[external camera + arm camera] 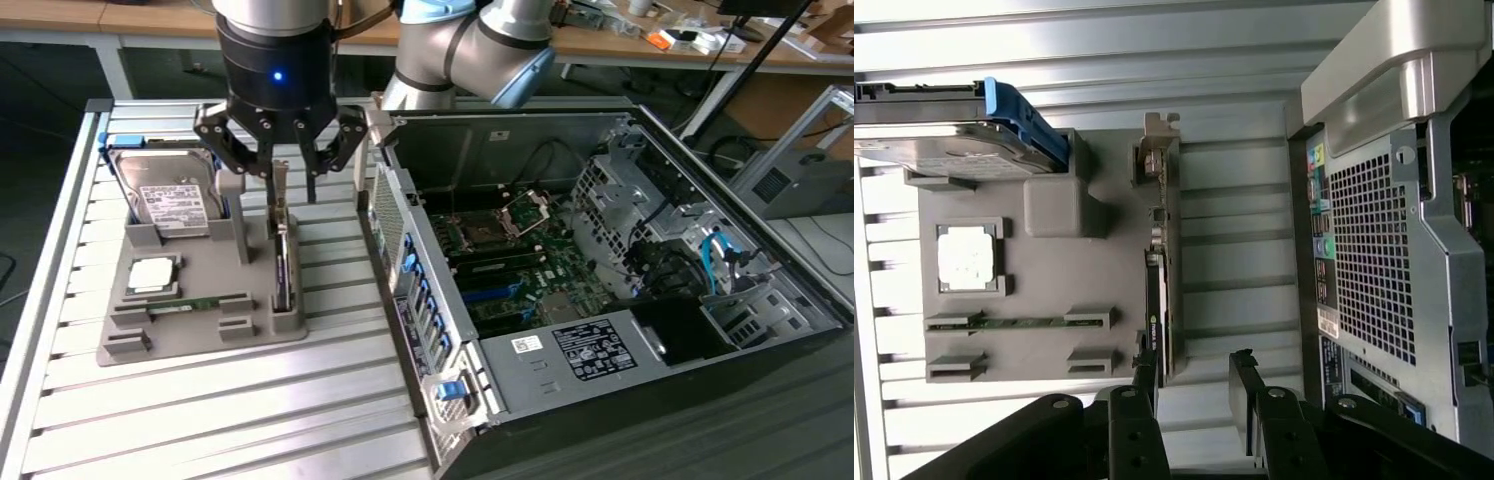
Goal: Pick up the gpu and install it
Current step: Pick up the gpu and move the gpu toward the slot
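From my console, the gpu stands on its long edge in a slot of the grey parts holder, on the side nearest the open computer case. It is a thin dark card with a narrow silver bracket at the end toward the hard drive. The gripper hangs just above the card, jaws apart and clamped on nothing. In the wrist view the card's edge lines up with one finger, not the gap. I can't tell whether they touch.
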`<action>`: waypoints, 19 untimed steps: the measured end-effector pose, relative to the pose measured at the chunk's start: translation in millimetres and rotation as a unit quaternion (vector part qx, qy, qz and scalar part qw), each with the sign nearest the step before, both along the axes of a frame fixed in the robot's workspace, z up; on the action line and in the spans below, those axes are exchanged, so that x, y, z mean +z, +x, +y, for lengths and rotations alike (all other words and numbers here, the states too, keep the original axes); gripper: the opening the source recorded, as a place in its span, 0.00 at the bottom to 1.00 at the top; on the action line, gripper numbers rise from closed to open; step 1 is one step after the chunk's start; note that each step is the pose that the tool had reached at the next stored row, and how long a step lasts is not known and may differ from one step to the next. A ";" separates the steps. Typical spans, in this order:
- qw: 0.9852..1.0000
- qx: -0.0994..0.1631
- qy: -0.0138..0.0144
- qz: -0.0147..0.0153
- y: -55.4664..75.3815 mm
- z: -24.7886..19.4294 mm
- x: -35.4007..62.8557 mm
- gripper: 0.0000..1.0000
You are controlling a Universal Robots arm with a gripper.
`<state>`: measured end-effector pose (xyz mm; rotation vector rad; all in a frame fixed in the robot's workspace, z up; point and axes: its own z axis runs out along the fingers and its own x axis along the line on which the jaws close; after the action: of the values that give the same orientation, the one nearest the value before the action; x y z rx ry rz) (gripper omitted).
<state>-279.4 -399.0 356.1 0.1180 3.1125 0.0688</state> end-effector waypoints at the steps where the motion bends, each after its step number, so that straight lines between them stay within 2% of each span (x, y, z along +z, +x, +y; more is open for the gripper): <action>1: 1.000 0.000 0.000 0.000 0.0 0.0 -0.6 0.42; 13: 1.000 0.000 0.000 0.000 -0.4 0.0 -8.0 0.42; 19: 1.000 0.000 0.000 0.000 -7.0 0.0 -9.9 0.42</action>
<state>-286.4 -399.1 346.2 0.1181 3.1125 0.0689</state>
